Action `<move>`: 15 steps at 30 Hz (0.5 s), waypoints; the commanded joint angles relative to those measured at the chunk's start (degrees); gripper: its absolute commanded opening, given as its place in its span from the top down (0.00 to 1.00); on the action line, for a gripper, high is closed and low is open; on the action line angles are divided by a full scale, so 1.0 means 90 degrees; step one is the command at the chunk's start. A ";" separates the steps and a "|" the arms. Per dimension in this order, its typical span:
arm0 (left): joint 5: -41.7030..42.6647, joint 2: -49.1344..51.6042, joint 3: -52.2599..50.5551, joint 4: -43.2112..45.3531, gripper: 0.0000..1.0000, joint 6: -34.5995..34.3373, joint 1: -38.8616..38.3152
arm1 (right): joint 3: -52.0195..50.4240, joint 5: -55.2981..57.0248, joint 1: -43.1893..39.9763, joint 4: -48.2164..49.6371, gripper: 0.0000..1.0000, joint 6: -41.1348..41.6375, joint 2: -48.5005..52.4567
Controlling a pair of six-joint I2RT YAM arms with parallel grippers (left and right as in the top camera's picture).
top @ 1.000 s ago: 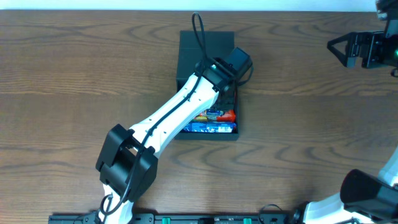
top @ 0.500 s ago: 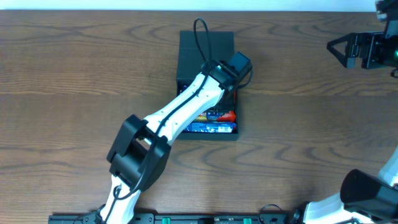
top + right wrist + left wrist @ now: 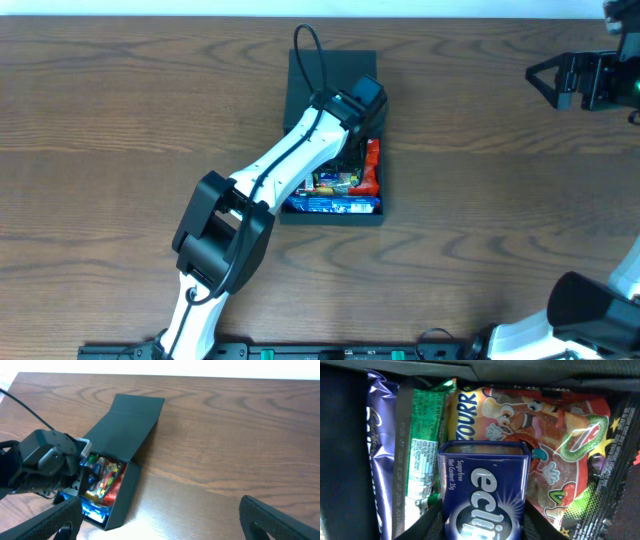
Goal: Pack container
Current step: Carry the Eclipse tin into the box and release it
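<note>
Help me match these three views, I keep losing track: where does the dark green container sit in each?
Overhead: container at top centre, partly under the left arm.
Left wrist: only its dark wall along the top edge.
Right wrist: container lower left, lying open.
Shared landmark: the snack packets inside it.

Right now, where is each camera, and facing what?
Overhead: above the brown wooden table, looking down; both arms show.
Left wrist: above the dark teal rectangular box, facing colourful snacks; its tool grips a blue mint tin.
Right wrist: far right, facing that box; open tool fingers show.
Overhead and right wrist share the box.
</note>
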 commanded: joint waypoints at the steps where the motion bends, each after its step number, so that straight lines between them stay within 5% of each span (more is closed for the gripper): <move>1: -0.0078 0.0058 -0.0002 -0.0007 0.63 0.0304 0.0005 | -0.0039 -0.0075 -0.0051 -0.0005 0.01 0.0034 -0.0146; 15: 0.0391 -0.0345 0.0022 -0.0376 0.30 0.0833 0.0005 | -0.0039 -0.0073 -0.0051 0.0000 0.01 0.0032 -0.0146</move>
